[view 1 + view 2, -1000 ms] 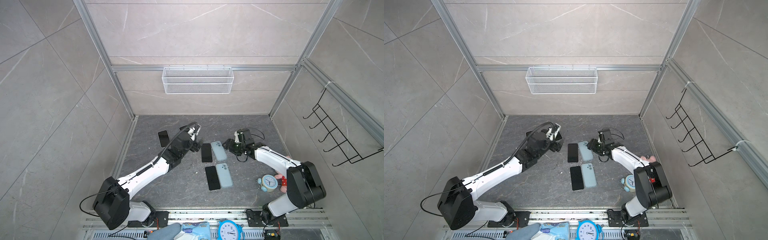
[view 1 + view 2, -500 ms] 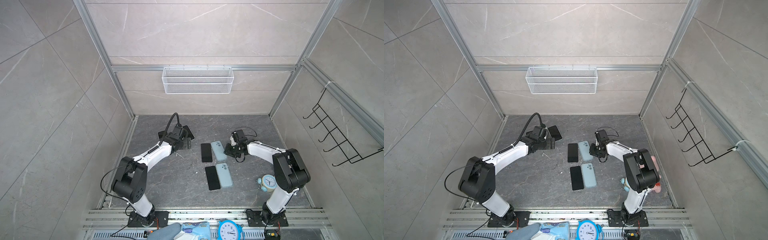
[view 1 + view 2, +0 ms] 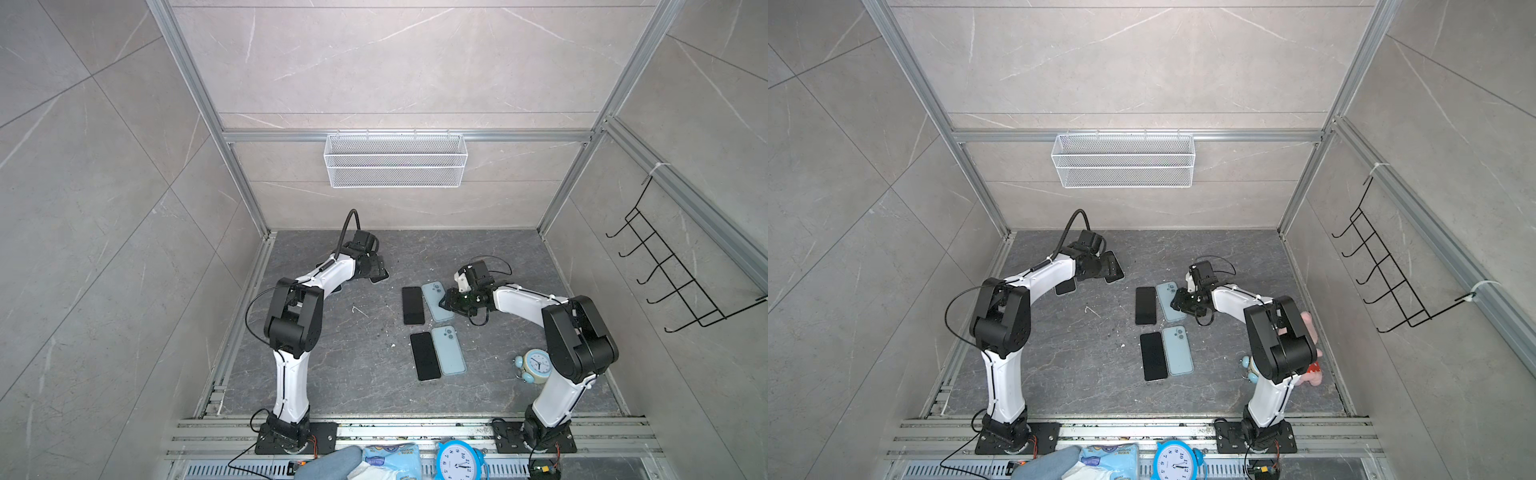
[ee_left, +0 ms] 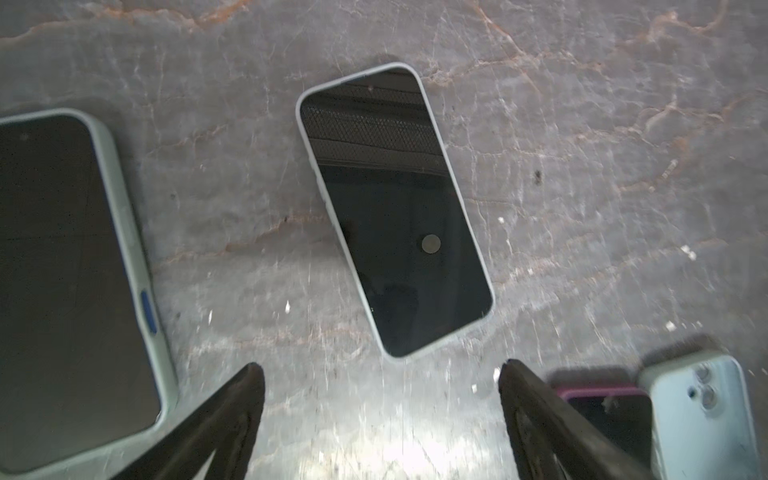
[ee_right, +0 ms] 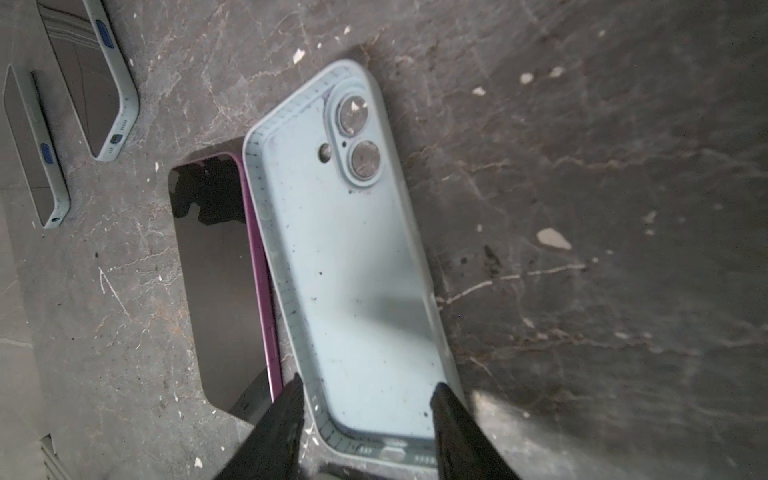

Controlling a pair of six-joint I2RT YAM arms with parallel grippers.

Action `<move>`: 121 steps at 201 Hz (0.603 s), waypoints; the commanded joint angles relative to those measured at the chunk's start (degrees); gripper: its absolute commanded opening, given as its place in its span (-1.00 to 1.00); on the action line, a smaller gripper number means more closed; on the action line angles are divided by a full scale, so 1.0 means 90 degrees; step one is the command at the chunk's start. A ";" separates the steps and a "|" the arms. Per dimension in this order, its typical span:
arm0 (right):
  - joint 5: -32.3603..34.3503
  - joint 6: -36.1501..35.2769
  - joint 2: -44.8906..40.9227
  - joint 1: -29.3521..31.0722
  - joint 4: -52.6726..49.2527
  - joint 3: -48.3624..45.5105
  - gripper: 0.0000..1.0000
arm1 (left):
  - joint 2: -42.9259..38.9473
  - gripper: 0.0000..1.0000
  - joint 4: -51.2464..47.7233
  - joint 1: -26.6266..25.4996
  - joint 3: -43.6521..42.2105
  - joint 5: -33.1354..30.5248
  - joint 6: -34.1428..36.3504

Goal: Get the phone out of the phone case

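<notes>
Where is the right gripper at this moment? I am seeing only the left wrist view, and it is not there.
Observer: In a top view the right gripper is at the light blue case, at its end away from the lens holes.
Operator: Is it already gripping this case?
Observer: The right wrist view shows its fingers on either side of that end, jaws apart. Whether they press it, I cannot tell.
Operator: Are there more phones which I cannot see?
Observer: Yes. In both top views a second blue case and a black-screened phone lie side by side, lower in the picture.
</notes>
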 commanded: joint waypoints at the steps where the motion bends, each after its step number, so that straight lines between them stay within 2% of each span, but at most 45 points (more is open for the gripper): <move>1: -0.0229 -0.0209 -0.0079 0.0017 -0.0003 -0.0004 0.11 | 0.0382 0.81 -0.0637 0.0052 0.0552 -0.0208 -0.0003; 43: -0.0586 -0.0234 -0.0267 0.0002 0.0084 -0.0071 0.23 | 0.1145 0.82 -0.1056 0.0071 0.1451 -0.0314 0.0091; 79: -0.0735 -0.0244 -0.0936 0.0078 0.0013 -0.0134 0.38 | 0.1650 0.81 -0.1129 0.0076 0.1948 -0.0366 0.0133; 121: -0.0747 -0.0513 -0.1470 0.0523 -0.0229 0.0122 0.60 | 0.1984 0.82 -0.0989 0.0081 0.2358 -0.0241 0.0017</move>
